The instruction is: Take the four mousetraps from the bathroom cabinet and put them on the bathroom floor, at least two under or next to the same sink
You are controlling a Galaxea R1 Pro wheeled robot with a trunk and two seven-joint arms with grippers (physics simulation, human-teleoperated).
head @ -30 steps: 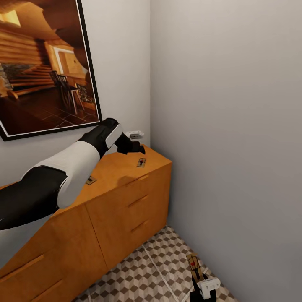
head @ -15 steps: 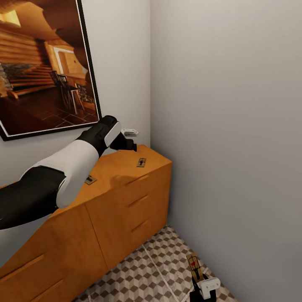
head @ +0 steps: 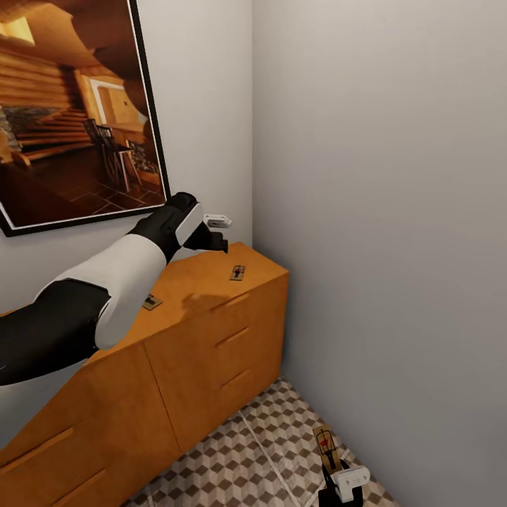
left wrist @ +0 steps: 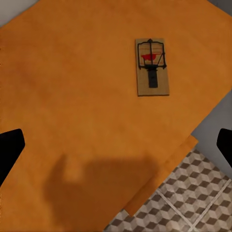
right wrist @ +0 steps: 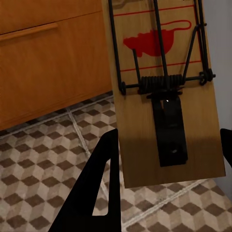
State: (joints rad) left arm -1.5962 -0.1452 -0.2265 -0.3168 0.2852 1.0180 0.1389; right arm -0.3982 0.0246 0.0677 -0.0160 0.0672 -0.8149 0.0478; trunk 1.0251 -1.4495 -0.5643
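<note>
Right hand (head: 336, 473): lowest in the head view, near the grey wall; clamped on a mousetrap (right wrist: 164, 92), whose board stood upright above the fingers, red mark and dark wire facing the wrist camera.
Held mousetrap in head view (head: 325, 443): over the floor, not touching it.
Floor (head: 239, 458): cube-pattern tiles with pale grout lines, running up to the foot of the cabinet.
Cabinet (head: 211, 352): orange-brown wood, against the wall under a framed picture (head: 70, 113); the drawers with bar handles were all closed, so their contents could not be seen.
Cabinet top: two mousetraps lay flat on it, well apart. One (head: 238, 272) lay near the end of the top closest to the corner; the other (head: 153, 303) lay further along, partly hidden by the left arm.
Left hand (head: 215, 239): raised above the cabinet top near the corner-end mousetrap (left wrist: 152, 66), not touching it; fingers (left wrist: 9, 152) apart, nothing between them.
</note>
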